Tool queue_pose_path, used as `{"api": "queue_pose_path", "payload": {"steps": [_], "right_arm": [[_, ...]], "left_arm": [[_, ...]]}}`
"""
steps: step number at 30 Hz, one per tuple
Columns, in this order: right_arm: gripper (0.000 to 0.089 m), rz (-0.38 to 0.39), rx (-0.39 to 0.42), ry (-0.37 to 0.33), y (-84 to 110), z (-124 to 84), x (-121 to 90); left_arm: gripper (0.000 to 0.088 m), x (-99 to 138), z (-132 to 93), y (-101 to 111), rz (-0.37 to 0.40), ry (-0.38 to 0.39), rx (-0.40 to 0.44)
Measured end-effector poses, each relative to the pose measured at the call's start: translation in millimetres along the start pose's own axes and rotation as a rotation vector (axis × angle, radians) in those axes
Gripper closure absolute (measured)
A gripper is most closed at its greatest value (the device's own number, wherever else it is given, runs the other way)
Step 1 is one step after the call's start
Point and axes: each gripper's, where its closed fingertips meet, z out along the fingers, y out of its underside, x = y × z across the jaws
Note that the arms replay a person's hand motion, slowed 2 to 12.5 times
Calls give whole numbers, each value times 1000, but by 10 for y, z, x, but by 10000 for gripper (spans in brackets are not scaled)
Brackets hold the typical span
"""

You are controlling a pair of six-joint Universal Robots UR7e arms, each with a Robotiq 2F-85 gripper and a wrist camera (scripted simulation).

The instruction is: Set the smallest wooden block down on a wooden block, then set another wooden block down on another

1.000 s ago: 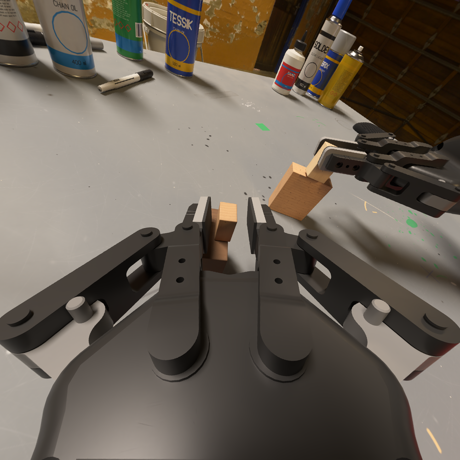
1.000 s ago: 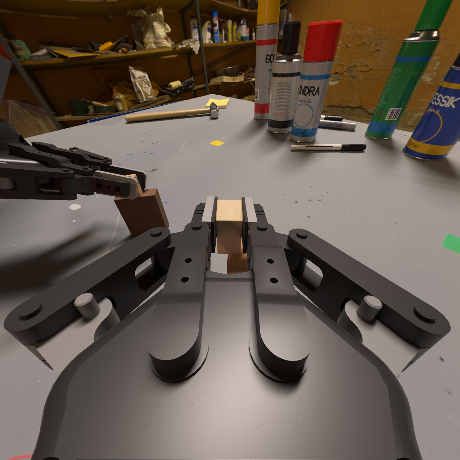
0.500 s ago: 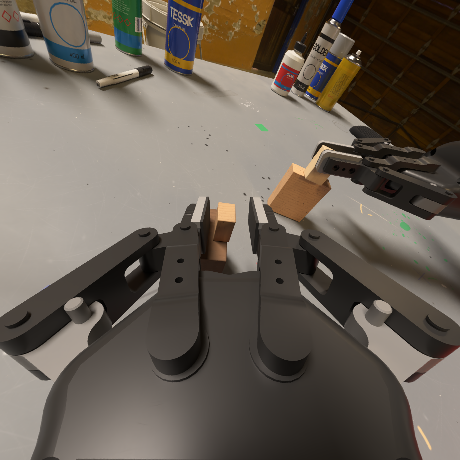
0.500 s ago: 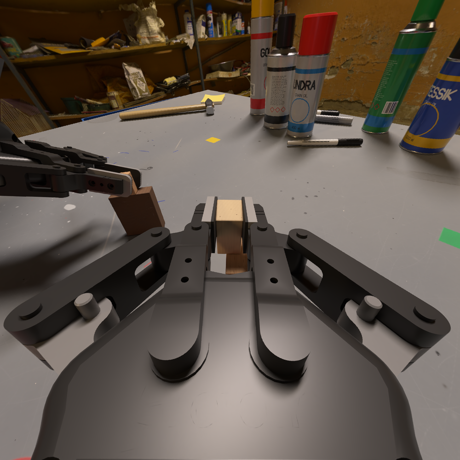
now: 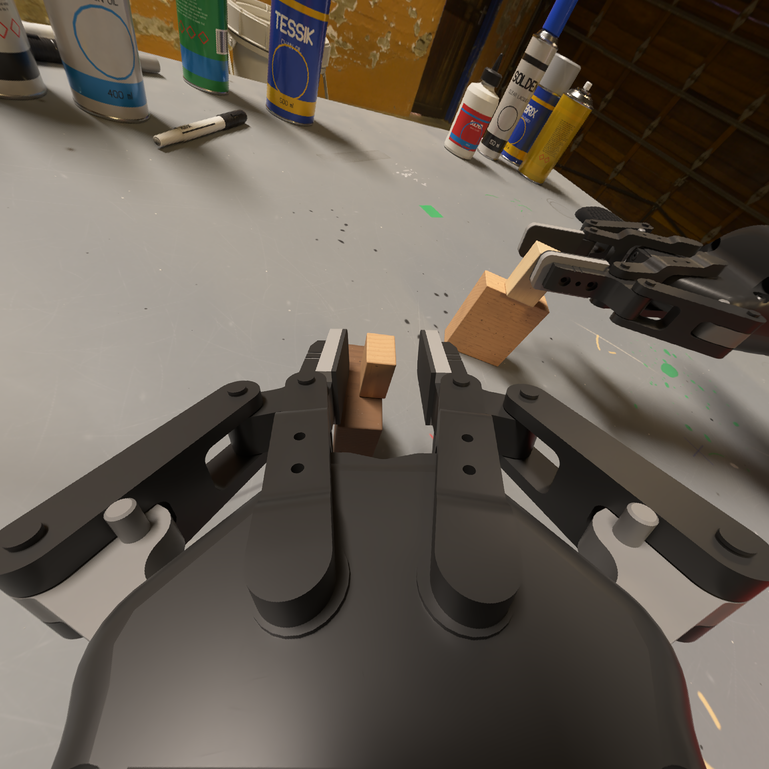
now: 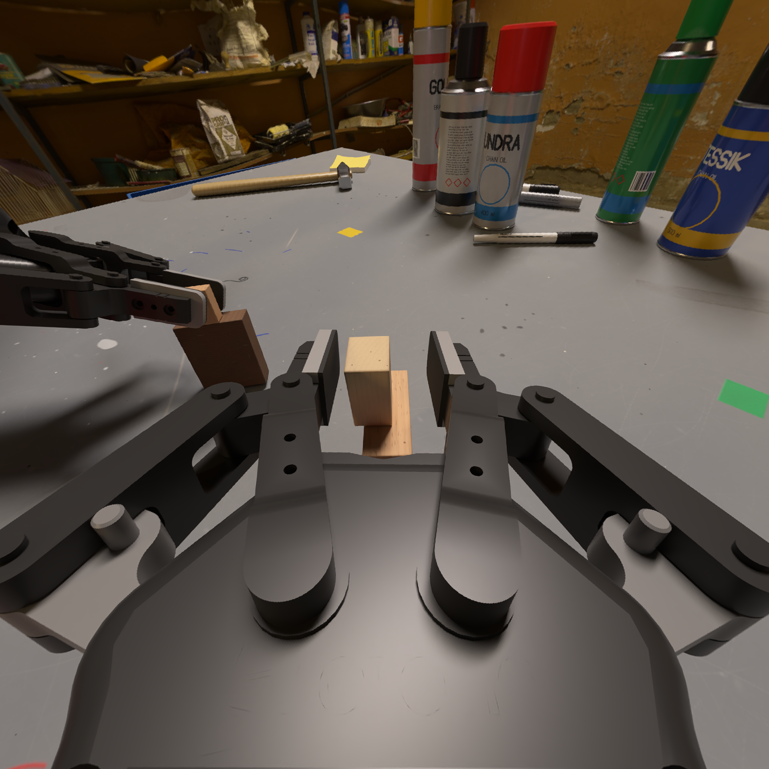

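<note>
1. A cluttered workshop with ochre plaster walls and loaded shelves surrounds a grey worktable speckled with paint; the table runs out ahead of both grippers.
2. Far ahead of the right gripper stands a row of spray cans. A green can and a blue-and-yellow can stand off to its right.
3. A wooden-handled hammer lies far ahead and to the left of that gripper, with a yellow pad just behind its head.
4. The right gripper's jaws are spread, with clear gaps on both sides of a pale wooden block between them.
5. That pale block stands on a light-brown wooden block, directly below the fingers.
6. The left gripper is spread too. Between its fingers sits the small orange-tan wooden block, with a gap to the right finger; contact with the left one cannot be told.
7. This small block rests on a dark brown wooden block, which lies under and close against the left finger.
8. A black-and-white marker lies far ahead of the left gripper, to its left.
9. A cluster of small bottles and cans stands far ahead to its right.
</note>
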Motion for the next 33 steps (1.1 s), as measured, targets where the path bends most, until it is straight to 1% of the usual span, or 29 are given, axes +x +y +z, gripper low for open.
{"api": "queue_pose_path", "payload": {"steps": [5,11,14,19,25,29,33], "right_arm": [[465,-25,11,-2,-23,-3,-18],[415,-71,29,-3,-60,-10,-46],[403,-96,43,1,-88,-18,-57],[401,-146,73,16,-143,-37,-66],[410,-198,119,38,-223,-68,-77],[417,-211,142,45,-263,-86,-85],[435,-209,157,48,-288,-97,-83]], "left_arm": [[575,-10,-10,6,16,2,-7],[625,-15,-34,20,37,17,-18],[651,-11,-54,10,47,30,-12],[684,19,-95,-56,60,61,26],[666,60,-146,-177,82,77,104],[634,80,-168,-242,100,71,151],[628,94,-173,-265,121,62,173]]}}
